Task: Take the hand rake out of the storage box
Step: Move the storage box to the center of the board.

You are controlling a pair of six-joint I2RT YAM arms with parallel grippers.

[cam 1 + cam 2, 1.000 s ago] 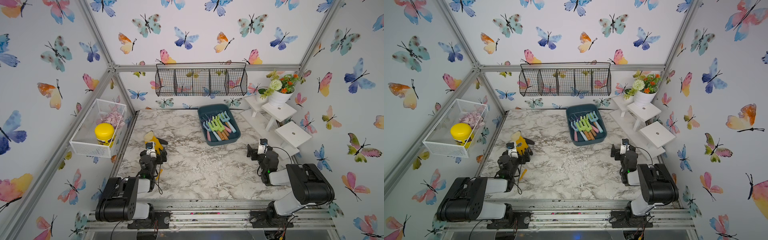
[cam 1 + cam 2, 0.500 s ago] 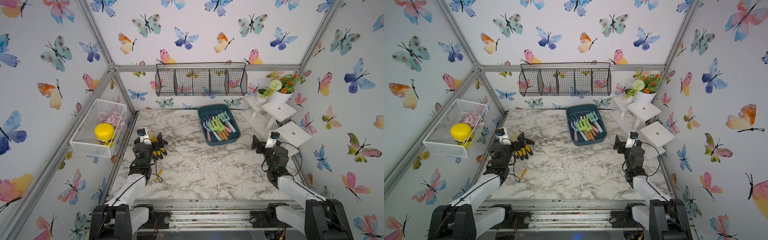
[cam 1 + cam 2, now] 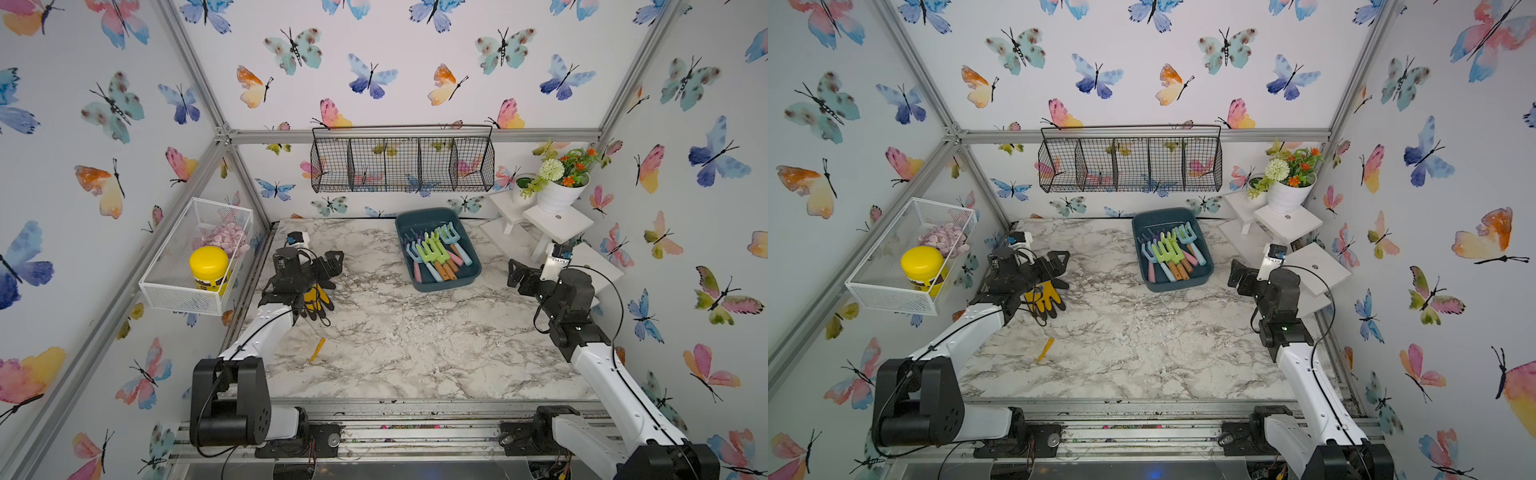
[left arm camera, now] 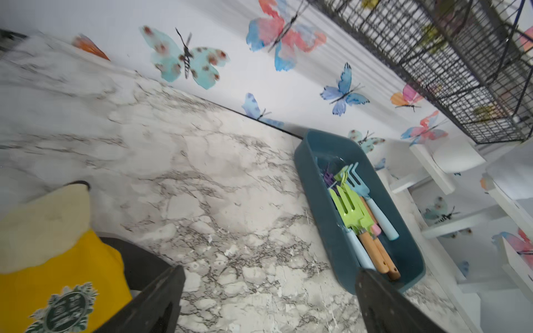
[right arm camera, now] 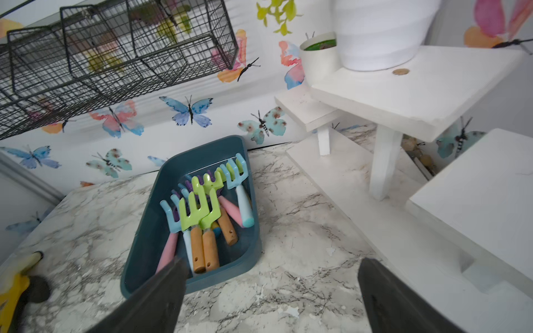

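In both top views the storage box (image 3: 445,286), holding the hand rakes (image 3: 430,249), sits upper centre on the marble tabletop (image 3: 395,340), by the butterfly wallpaper (image 3: 374,77). The left gripper (image 3: 329,268) and right gripper (image 3: 517,276) gape wide, empty. Left wrist view: the box lies beyond spread jaws. Right wrist view: likewise.

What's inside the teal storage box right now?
Piled hand rakes lie in the storage box: green heads on top, blue ones beside, handles wooden, pink, pale blue. A purple rake is mostly buried; exact count and the floor under the pile are hidden.
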